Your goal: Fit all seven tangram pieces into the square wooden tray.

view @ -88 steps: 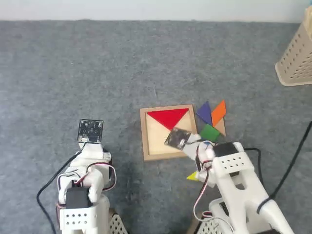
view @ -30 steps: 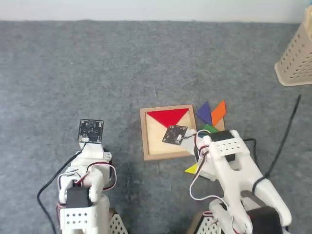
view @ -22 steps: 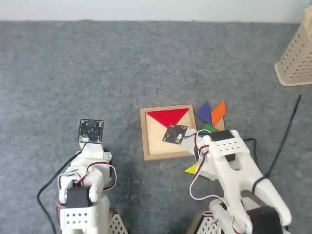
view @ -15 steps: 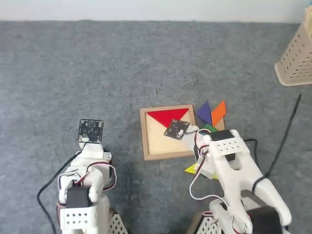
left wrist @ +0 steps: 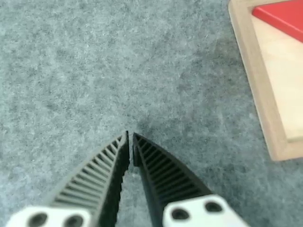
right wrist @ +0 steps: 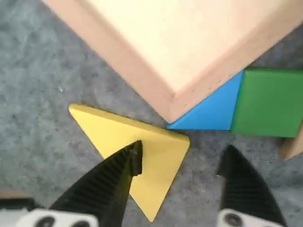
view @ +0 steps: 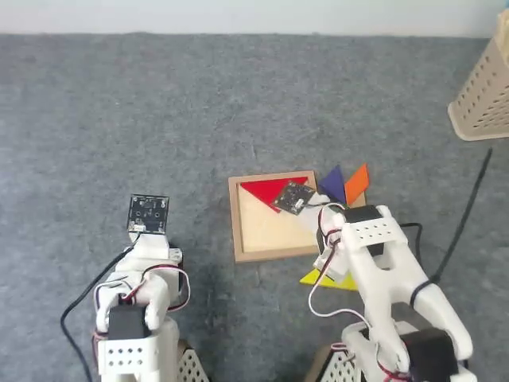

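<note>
The right gripper stands open over the yellow triangle beside the tray corner, while the left gripper is closed above the table.

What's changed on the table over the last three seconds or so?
The right arm moved forward over the wooden tray, toward its far edge. The right hand, open, now hangs over the yellow triangle. Nothing was taken hold of or let go. The red triangle in the tray, the purple piece, the orange piece and the left hand, shut, stayed put.
</note>
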Motion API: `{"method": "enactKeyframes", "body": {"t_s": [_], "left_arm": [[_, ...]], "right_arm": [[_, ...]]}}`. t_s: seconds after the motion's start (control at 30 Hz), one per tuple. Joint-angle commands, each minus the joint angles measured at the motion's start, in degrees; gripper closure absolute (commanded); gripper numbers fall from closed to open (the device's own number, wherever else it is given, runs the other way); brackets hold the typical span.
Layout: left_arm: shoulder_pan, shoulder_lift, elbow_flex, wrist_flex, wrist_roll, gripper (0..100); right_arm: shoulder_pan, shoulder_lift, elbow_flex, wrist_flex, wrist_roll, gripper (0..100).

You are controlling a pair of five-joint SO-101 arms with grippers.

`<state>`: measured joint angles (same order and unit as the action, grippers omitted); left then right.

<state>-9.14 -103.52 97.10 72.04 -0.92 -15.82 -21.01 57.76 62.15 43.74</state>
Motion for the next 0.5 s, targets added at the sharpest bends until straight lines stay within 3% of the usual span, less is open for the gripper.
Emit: {"method": "enactKeyframes", "body": {"t_s": [0.0,0.23,0.47], "left_arm": [[0.18,-1.05,-0.57,0.35,-0.18,98],[0.18,-1.05,-0.57,0.35,-0.18,98],[0.18,-1.05,-0.57,0.35,-0.18,98]], "right_arm": [[-0.13,-7.78,-1.32,5.05,3.08,68.8],[-9.1,-19.03,6.95,11.21,14.07,68.8],[-9.36,-19.91,9.23,10.07,15.38,68.8]]}}
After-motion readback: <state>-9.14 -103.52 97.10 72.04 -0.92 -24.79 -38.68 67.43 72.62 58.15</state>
